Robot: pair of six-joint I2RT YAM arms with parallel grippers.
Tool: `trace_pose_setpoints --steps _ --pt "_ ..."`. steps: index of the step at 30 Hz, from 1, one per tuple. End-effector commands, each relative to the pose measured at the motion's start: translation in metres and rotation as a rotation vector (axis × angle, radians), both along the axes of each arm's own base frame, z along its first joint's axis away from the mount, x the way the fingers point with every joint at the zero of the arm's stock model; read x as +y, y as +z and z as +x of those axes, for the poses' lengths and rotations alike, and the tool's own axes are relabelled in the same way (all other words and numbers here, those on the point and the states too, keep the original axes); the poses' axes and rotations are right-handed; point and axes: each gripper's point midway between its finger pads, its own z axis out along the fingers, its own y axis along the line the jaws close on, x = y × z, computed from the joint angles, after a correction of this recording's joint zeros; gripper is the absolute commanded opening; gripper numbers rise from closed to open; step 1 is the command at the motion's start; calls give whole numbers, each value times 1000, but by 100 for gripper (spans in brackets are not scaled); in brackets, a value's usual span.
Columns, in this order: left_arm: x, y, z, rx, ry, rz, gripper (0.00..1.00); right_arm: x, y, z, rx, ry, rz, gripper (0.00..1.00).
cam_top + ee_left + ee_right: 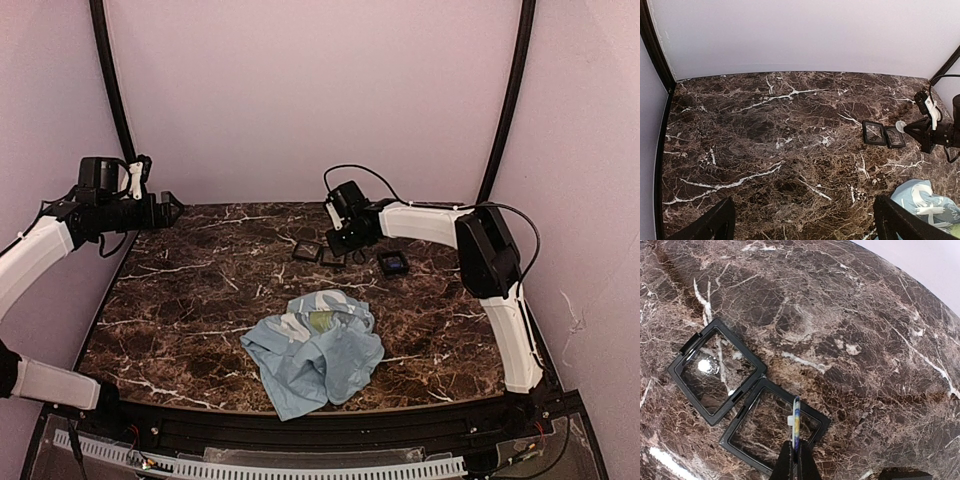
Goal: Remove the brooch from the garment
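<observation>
Edge-on brooch (796, 422), apparently upright

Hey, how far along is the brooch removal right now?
Done: the brooch is off the shirt, which lies crumpled near the front. In hand: the right gripper pinches it edge-on over a black tray. Remaining: probably setting it down. The left gripper hangs open, aside.

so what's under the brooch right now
A black tray, with marble showing through it. The right pincer holds the brooch edge-on above it; the strip of tray behind them is hidden.
</observation>
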Motion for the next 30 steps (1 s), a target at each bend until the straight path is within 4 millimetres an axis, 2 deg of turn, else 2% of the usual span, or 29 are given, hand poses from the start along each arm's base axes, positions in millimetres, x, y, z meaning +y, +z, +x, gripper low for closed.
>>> trace_pose_setpoints --steps 1,24,27,30 --pt "0 -8 -3 21 -9 1 97 -5 -3 10 -15 -10 -33 0" --pt "-2 -11 -2 32 -20 -9 97 -9 -19 6 16 -7 -69 0" --pt "-3 -11 -2 33 -21 -10 97 -9 -20 5 20 -4 -69 2" --pt "-2 -11 -2 32 -20 -7 97 -6 -18 4 26 12 -55 8"
